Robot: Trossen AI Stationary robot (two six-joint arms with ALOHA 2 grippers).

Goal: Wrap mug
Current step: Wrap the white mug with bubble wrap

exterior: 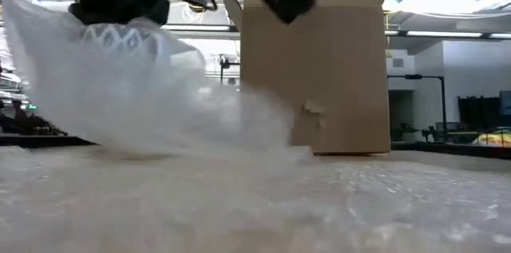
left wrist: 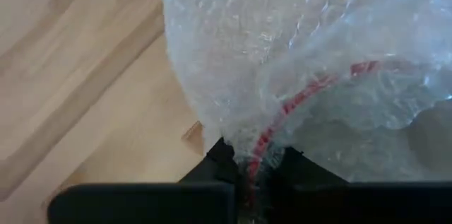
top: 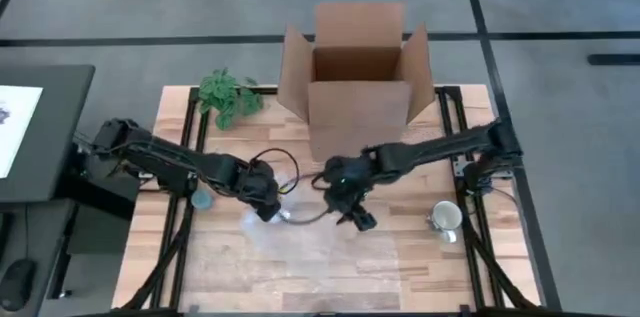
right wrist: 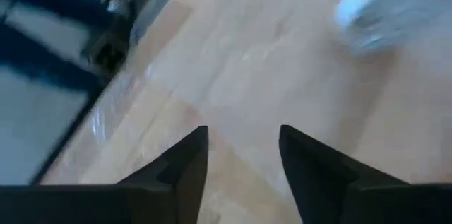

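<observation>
Left wrist view: jaws pinching bubble wrap (left wrist: 304,61).

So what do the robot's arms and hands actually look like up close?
Both arms are dark, nearly black, built from slim jointed segments, and a thin dark cable loops beside each wrist. The left hand and the right hand are blocky black units. Each ends in two flat, matte black fingers that taper to a wedge-shaped tip. No markings or logos show on them.

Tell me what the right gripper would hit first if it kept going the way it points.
Probably the bare wooden table. The right gripper is open and empty, aimed down at the boards; the mug sits off to one side.
</observation>
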